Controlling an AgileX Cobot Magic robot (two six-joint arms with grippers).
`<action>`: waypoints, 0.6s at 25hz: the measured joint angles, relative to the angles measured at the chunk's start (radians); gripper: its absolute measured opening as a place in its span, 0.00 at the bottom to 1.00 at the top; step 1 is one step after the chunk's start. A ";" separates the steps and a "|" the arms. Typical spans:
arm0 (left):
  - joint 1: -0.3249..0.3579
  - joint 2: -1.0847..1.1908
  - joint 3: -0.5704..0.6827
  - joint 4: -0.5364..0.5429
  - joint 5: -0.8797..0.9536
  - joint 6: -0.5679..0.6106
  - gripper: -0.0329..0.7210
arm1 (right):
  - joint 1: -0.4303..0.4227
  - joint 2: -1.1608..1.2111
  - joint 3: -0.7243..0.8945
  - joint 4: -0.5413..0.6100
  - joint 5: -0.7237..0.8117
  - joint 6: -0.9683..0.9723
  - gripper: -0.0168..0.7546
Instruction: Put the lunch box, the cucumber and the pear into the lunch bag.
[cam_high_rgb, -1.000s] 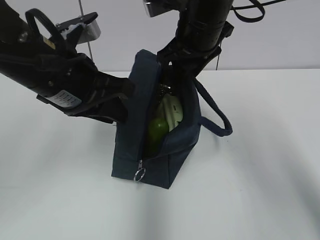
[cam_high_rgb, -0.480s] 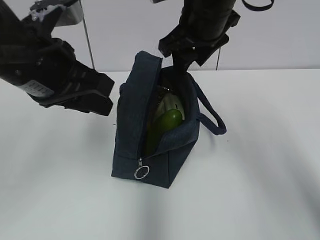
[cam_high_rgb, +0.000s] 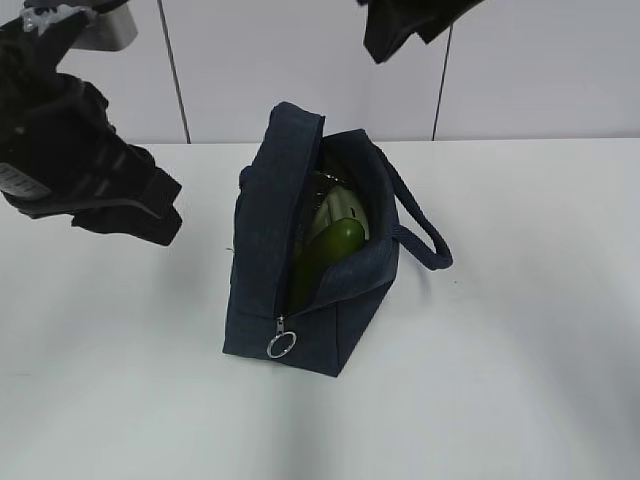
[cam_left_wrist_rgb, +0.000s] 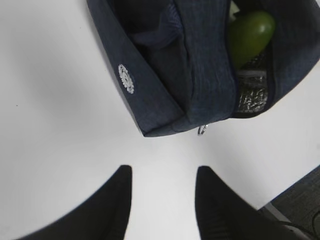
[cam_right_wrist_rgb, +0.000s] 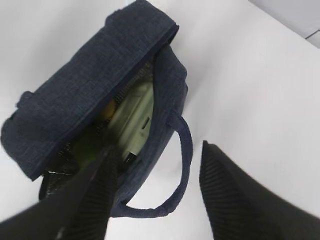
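Observation:
The navy lunch bag (cam_high_rgb: 270, 230) stands on the white table with its zipper open. Inside it are the lunch box with its pale green lid (cam_high_rgb: 338, 212) and the cucumber (cam_high_rgb: 332, 250), which leans against the lid. The left wrist view shows the bag (cam_left_wrist_rgb: 165, 65) and the cucumber (cam_left_wrist_rgb: 250, 32) ahead of my open, empty left gripper (cam_left_wrist_rgb: 162, 172). My right gripper (cam_right_wrist_rgb: 157, 150) is open and empty, high above the bag (cam_right_wrist_rgb: 95, 85), with the lid (cam_right_wrist_rgb: 135, 120) below it. A small yellow patch beside the lid may be the pear; I cannot tell.
The silver ring pull (cam_high_rgb: 281, 345) hangs at the bag's near bottom corner. The loop handle (cam_high_rgb: 428, 240) lies to the bag's right. My left arm (cam_high_rgb: 90, 170) hovers left of the bag. The table's edge (cam_left_wrist_rgb: 280, 197) shows in the left wrist view.
Both arms have drawn away from the bag: the left one to the left, the right one up towards the top edge. The cucumber still leans against the lid.

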 joint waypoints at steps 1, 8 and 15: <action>0.000 -0.002 0.000 0.000 0.005 0.000 0.38 | 0.000 -0.023 0.000 0.019 0.000 -0.008 0.57; 0.000 -0.002 0.000 0.000 0.057 -0.004 0.38 | 0.000 -0.227 0.124 0.160 0.009 -0.065 0.57; 0.000 -0.002 0.000 0.000 0.060 -0.004 0.38 | 0.000 -0.508 0.487 0.236 0.006 -0.110 0.57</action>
